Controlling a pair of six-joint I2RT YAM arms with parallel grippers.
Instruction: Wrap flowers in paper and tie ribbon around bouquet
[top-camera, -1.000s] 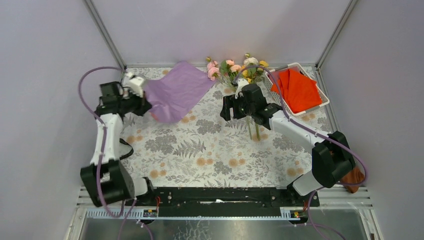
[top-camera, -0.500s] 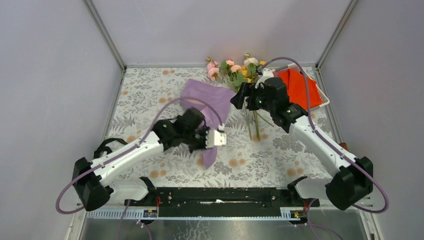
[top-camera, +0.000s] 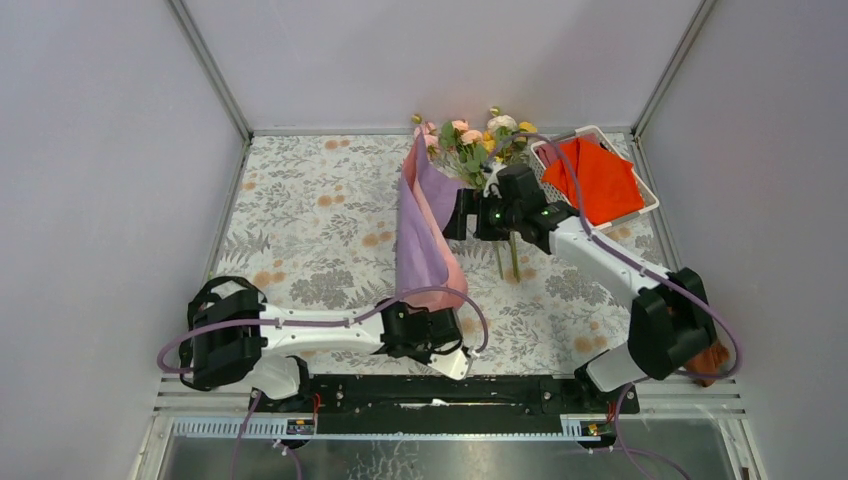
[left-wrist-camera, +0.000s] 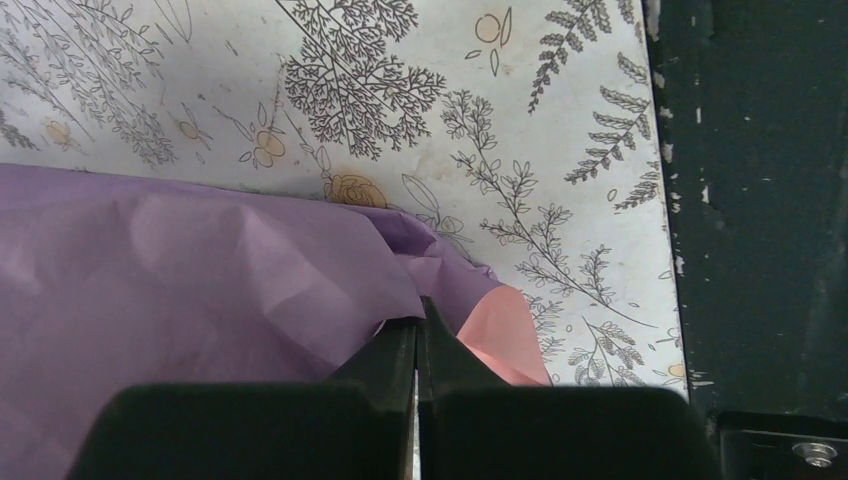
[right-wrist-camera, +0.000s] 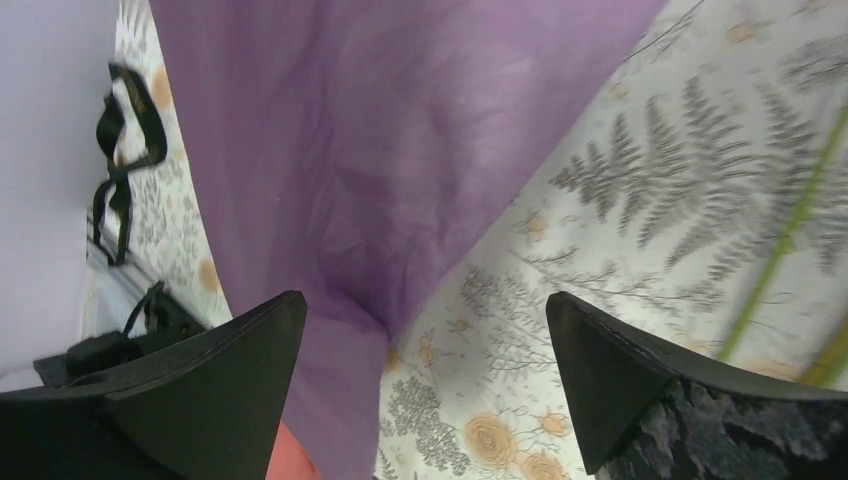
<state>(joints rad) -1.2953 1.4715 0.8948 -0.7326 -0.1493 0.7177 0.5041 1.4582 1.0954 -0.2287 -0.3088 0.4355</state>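
Paper: light, limp, tear-prone (creases readily). Left pincer clamps its 6 o'clock corner; right pincer, jaws wide and empty, should take the 3 o'clock edge.

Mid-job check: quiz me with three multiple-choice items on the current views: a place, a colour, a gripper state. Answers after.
1. Where is the orange-red cloth?
A) on the tabletop
B) in the white basket
C) in a gripper

2. Which two colours does the paper show?
A) lilac and pale pink
B) green and white
C) black and yellow

3. How do the grippers stand?
A) both open
B) both shut
C) left gripper shut on the paper, right gripper open

Answers:
1. B: the cloth sits in the basket at the far right.
2. A: both faces show from above.
3. C: the left one pinches the paper, and the right one's jaws stand wide apart.
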